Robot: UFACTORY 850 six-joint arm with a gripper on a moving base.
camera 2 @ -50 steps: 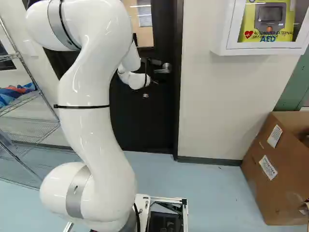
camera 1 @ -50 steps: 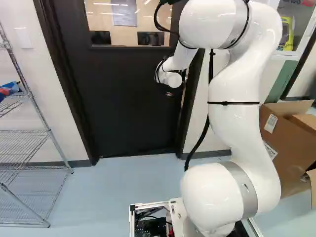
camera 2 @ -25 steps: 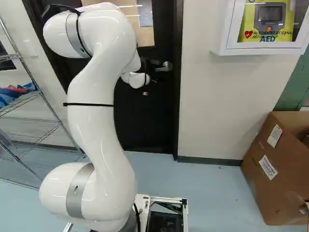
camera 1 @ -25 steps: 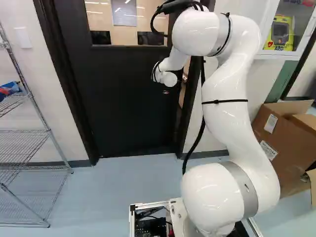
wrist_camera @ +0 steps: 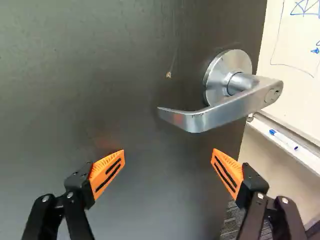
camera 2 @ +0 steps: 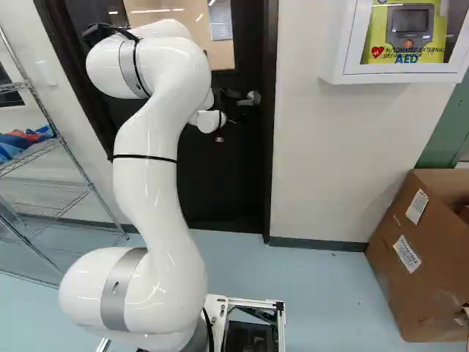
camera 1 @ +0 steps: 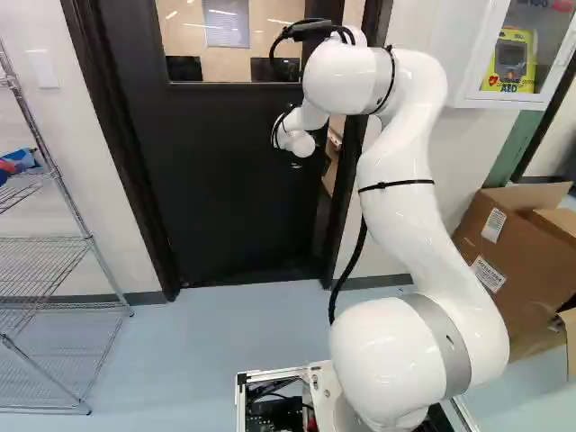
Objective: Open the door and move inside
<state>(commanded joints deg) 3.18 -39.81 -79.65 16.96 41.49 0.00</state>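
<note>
Fingers (wrist_camera: 107,175) spread wide, with nothing pinched between them, the gripper (camera 2: 231,122) faces the door (camera 1: 243,198), just short of its lever handle (wrist_camera: 220,110). Compared with the earlier frames, the door has swung farther inward, widening the gap beside its frame (camera 2: 270,161), and the arm (camera 1: 396,180) has reached farther forward. The dark door, partly open, has a window above; its silver lever lies roughly level, and the door leaf still blocks much of the doorway. Beyond its edge show a whiteboard (wrist_camera: 295,40) and a marker (wrist_camera: 284,139). Wire shelving (camera 1: 63,270) stands left of the doorway, a cardboard box (camera 2: 418,257) right.
</note>
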